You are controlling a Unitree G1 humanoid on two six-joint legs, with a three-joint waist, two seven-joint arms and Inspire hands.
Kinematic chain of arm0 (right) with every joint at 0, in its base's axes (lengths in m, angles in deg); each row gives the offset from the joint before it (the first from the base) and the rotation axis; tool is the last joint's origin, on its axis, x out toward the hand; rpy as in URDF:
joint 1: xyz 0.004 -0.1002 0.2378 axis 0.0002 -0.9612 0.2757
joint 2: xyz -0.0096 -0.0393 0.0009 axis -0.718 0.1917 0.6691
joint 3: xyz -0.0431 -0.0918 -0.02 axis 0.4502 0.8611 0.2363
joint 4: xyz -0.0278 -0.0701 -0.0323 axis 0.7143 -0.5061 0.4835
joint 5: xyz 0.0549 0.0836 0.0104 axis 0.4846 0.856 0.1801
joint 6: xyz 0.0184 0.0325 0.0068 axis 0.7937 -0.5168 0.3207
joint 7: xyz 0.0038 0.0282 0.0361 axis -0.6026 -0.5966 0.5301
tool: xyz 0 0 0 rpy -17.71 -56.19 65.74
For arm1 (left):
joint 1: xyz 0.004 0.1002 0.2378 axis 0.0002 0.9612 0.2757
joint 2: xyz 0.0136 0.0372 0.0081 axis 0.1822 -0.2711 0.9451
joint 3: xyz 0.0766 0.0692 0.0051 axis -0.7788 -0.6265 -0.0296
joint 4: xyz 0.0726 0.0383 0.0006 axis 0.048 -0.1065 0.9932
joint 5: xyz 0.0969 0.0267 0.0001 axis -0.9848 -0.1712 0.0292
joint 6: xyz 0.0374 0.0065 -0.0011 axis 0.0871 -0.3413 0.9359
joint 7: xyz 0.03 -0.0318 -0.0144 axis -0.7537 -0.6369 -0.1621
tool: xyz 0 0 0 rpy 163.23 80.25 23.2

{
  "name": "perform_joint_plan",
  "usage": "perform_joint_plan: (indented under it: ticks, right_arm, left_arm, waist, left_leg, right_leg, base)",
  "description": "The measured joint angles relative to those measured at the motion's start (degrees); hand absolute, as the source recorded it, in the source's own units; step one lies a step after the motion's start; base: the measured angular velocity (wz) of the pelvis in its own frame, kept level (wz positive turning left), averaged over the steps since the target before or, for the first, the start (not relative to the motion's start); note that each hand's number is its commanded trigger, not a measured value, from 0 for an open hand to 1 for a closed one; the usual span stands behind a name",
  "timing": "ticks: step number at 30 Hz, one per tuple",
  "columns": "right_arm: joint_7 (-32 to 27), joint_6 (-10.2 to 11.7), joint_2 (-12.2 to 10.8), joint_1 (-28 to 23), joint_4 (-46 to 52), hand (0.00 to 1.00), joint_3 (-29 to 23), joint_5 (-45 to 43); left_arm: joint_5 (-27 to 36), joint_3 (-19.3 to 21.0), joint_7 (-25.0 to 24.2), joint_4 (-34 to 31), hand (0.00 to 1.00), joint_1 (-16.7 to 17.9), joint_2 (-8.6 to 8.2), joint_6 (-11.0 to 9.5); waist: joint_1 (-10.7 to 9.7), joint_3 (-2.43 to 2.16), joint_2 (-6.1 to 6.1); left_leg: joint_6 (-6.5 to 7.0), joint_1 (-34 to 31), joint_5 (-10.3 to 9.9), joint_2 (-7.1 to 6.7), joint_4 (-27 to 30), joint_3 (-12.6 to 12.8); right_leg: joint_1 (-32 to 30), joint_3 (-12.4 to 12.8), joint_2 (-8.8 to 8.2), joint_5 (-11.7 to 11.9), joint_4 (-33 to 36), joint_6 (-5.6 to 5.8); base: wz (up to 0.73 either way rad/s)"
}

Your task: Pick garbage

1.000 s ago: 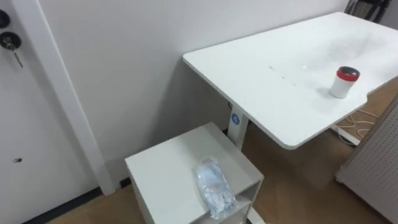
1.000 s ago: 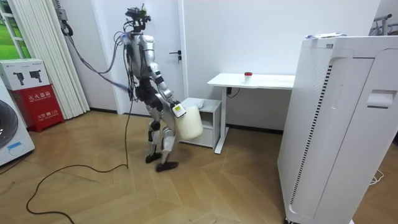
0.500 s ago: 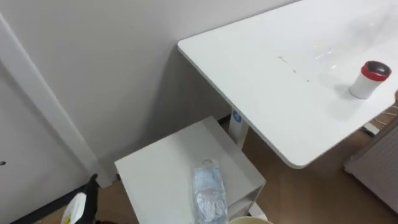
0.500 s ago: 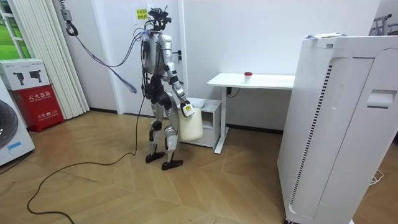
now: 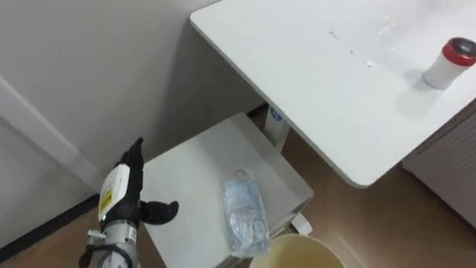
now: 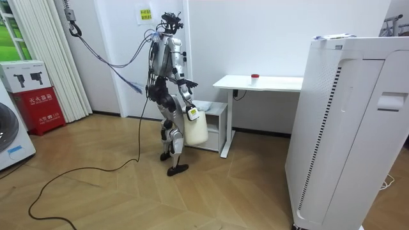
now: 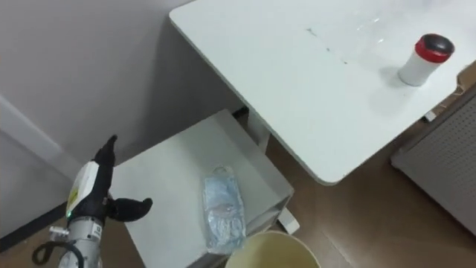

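A crumpled clear plastic wrapper (image 5: 244,212) (image 7: 222,208) lies on top of a low white cabinet (image 5: 186,175) beside the desk. My left hand (image 5: 123,195) (image 7: 93,192) is raised over the cabinet's left edge, open, fingers pointing forward and thumb out, a hand's width left of the wrapper. The rim of a cream bucket (image 5: 297,254) (image 7: 272,251) shows just below the wrapper. In the room view the bucket (image 6: 196,126) hangs from my right hand (image 6: 191,113) in front of the cabinet.
A white desk (image 5: 335,97) stands to the right, with a red-capped white container (image 5: 450,63) (image 6: 255,77) on it. A white perforated panel (image 5: 454,175) stands in front of the desk, to the right. The wall runs right behind the cabinet. A tall white unit (image 6: 345,128) fills the room view's right.
I have stepped closer to the cabinet and the view has tipped down. My left hand has risen into sight beside the wrapper, and the bucket's rim now shows below.
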Motion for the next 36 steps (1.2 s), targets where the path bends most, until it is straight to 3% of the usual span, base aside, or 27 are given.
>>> perform_joint_plan:
  ticks: [3, 9, 14, 18, 24, 36]
  right_arm:
    - [-0.6, 0.0, 0.4, 0.2, 0.2, 1.00, 2.3, 0.5]
    - [-1.4, 0.1, 0.9, 1.4, 0.2, 1.00, 5.2, 4.3]
    - [-1.7, 1.0, 0.9, 2.0, 0.6, 1.00, 5.7, 4.8]
    - [-2.0, 1.4, 0.9, 2.1, 1.1, 1.00, 5.7, 6.2]
    - [-3.1, 1.8, 0.9, 2.9, 1.6, 1.00, 5.7, 6.3]
    - [-4.8, 1.8, 0.7, 2.9, 4.3, 1.00, 6.3, 6.2]
  left_arm:
    - [0.1, -0.5, 0.1, 3.8, 0.00, -2.2, -0.67, -0.5]
    - [1.1, -3.0, 0.2, 4.8, 0.00, -3.8, -0.68, -1.6]
    - [2.9, -4.7, 1.2, 7.9, 0.00, -4.5, -0.41, -2.4]
    - [3.6, -6.1, 1.3, 8.8, 0.00, -4.6, -0.38, -2.5]
    - [3.5, -7.2, 1.5, 9.9, 0.00, -7.4, -0.34, -2.6]
    - [3.8, -8.3, 2.2, 10.0, 0.00, -7.8, -0.60, -2.7]
  waist:
    - [-0.8, 0.16, 1.48]
    - [-2.4, 0.42, 1.90]
    - [-4.5, 0.43, 1.89]
    - [-5.2, 0.70, 1.21]
    - [-6.3, 0.98, 0.64]
    - [-7.3, 1.14, 0.28]
  left_leg:
    - [0.00, 0.2, 0.0, 0.27, -0.4, 0.0]
    - [-0.46, -0.3, 0.0, 0.37, -0.6, 0.6]
    - [-0.78, -2.6, 0.5, 1.24, 0.3, 1.1]
    - [-0.90, -4.0, 0.5, 2.11, 1.0, 2.0]
    - [-0.99, -6.7, 0.5, 2.21, 1.4, 2.0]
    - [-0.99, -9.4, 0.5, 2.19, 1.5, 2.1]
  right_leg:
    - [-0.2, 0.1, 0.41, 0.0, 0.8, -0.24]
    - [-4.5, -0.6, -0.15, -1.5, 7.0, -1.46]
    - [-7.5, -0.5, 0.29, -1.3, 8.2, -2.06]
    - [-9.1, 0.0, 0.95, -0.9, 8.2, -2.39]
    - [-11.4, 0.0, 1.16, -0.8, 8.4, -2.51]
    - [-14.3, 0.1, 1.05, -0.8, 8.3, -2.50]
  base:
    - [-0.14]
    - [-0.13]
    - [-0.08]
    - [-0.10]
    - [0.00]
    - [0.00]
